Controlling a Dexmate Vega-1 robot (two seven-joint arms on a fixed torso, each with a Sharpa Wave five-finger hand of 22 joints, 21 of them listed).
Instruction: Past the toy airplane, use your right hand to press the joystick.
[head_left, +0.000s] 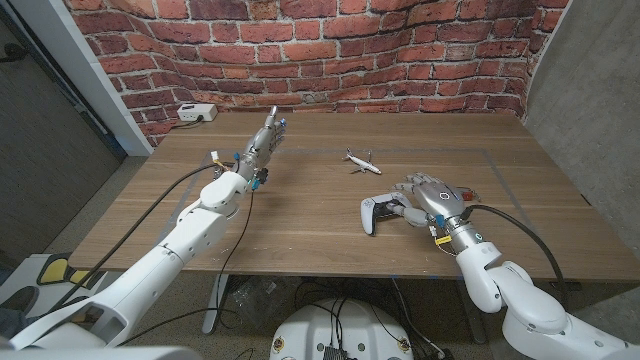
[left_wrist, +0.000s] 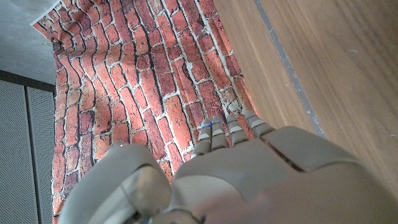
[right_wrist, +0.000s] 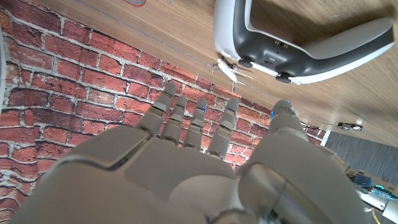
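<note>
A white and black game controller (head_left: 378, 214) with its joysticks lies on the wooden table (head_left: 300, 215) right of centre. In the right wrist view the controller (right_wrist: 298, 43) shows beyond my fingertips (right_wrist: 198, 111), apart from them. The small white toy airplane (head_left: 361, 161) sits farther back, behind the controller, and the airplane (right_wrist: 230, 70) appears tiny past it in the wrist view. My right hand (head_left: 428, 196) hovers just right of the controller, fingers stretched out, holding nothing. My left hand (head_left: 262, 146) is raised over the table's back left, fingers straight toward the brick wall, empty.
A white box (head_left: 196, 113) with a cable sits at the table's back left corner. Thin grey tape lines (head_left: 500, 172) mark a rectangle on the tabletop. A small red thing (head_left: 465, 191) lies beside my right hand. A brick wall (head_left: 330, 50) stands behind the table.
</note>
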